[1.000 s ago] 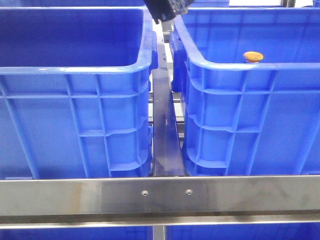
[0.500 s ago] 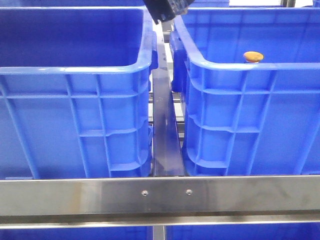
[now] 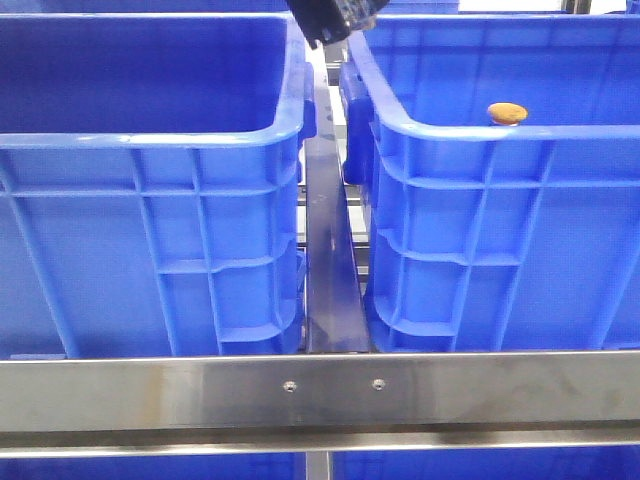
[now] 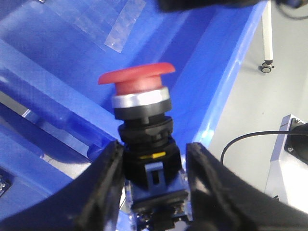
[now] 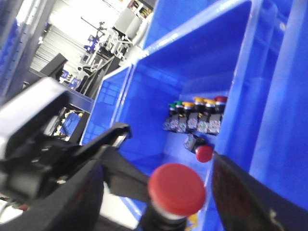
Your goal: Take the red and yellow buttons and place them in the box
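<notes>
My left gripper (image 4: pixel 155 185) is shut on a red button (image 4: pixel 136 78), gripping its black and blue body with the domed cap pointing away from the wrist. In the right wrist view the same red cap (image 5: pixel 176 188) stands between my right gripper's (image 5: pixel 159 202) wide-apart fingers, which do not touch it; the left gripper's black finger (image 5: pixel 126 175) reaches in beside it. A yellow-orange button (image 3: pixel 507 113) shows just over the near rim of the right blue crate (image 3: pixel 480 140). The left blue crate (image 3: pixel 150 135) stands beside it. A black gripper part (image 3: pixel 330 20) hangs above the gap between the crates.
Deep in a blue crate (image 5: pixel 159 96) stands a row of several buttons (image 5: pixel 195 118) with green, yellow and red caps, and a loose red button (image 5: pixel 202 151) lies near them. A steel rail (image 3: pixel 320 390) crosses in front of the crates, and a dark bar (image 3: pixel 330 260) runs between them.
</notes>
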You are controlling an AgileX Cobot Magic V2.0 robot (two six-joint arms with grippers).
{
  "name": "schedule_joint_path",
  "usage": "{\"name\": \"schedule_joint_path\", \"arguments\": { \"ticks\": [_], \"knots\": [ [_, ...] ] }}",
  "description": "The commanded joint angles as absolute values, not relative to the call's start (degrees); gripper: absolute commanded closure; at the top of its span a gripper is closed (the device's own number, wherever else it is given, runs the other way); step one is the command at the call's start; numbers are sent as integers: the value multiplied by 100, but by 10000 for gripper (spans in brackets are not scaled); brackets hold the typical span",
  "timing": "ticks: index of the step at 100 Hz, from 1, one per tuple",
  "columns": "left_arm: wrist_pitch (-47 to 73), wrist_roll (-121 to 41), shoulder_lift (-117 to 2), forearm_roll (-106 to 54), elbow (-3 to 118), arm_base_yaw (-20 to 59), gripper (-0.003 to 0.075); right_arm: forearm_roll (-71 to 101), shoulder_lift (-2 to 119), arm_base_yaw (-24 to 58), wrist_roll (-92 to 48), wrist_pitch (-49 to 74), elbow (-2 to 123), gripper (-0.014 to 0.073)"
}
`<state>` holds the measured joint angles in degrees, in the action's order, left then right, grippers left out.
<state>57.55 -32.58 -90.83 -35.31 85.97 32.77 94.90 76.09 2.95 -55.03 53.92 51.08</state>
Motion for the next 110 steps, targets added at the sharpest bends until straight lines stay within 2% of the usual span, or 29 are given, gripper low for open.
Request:
{"name": "schedule_joint_path", "arguments": {
  "ticks": [1,35,65,72,83,95,110],
  "knots": [
    [5585,-3247,-8817,-3839,8776,3318,584,9881,7601,452,-5510,5354,5310,88],
    [5585,-3247,-8817,-3839,8776,3318,584,10078,7861,920,-5515,5285,5310,88],
    [5585,-3247,-8817,-3839,8776,3318,584,10089,7861,939,-5515,5328,5310,90],
    [5585,-3247,-8817,-3839,8776,3318,584,10089,7861,939,-5515,5327,5310,123],
    [5627,-3247,-8817,-3839,8776,3318,575,10089,7861,939,-5515,5327,5310,236],
    [5627,-3247,-8817,-3839,8776,3318,491,10089,7861,939,-5515,5327,5310,321],
    [5627,-3247,-8817,-3839,8776,3318,290,10089,7861,939,-5515,5327,5310,328]
  ]
}}
